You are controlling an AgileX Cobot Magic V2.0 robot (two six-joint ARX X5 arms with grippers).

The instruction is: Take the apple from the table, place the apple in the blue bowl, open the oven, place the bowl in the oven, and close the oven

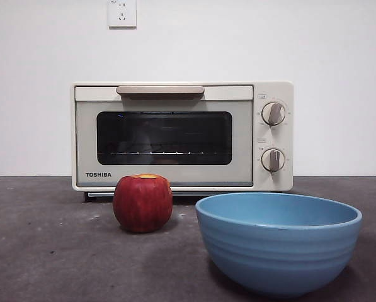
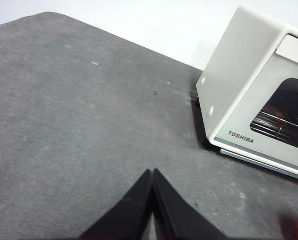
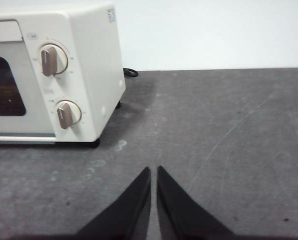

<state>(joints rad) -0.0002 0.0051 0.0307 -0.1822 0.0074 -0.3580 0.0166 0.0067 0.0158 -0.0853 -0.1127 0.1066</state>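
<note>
Both arms wait clear of the work, neither reaching into the front view. The left gripper (image 2: 152, 172) hangs above bare table (image 2: 79, 125), its two black jaws pressed together so the tips meet in a single point, nothing between them. The right gripper (image 3: 153, 170) likewise hovers over the table, jaws drawn in until only a thin sliver of a gap shows between the tips, gripping nothing. Each pair of jaws slants down toward the surface without touching it, so far as the wrist views show. Neither gripper is in contact with any object.
</note>
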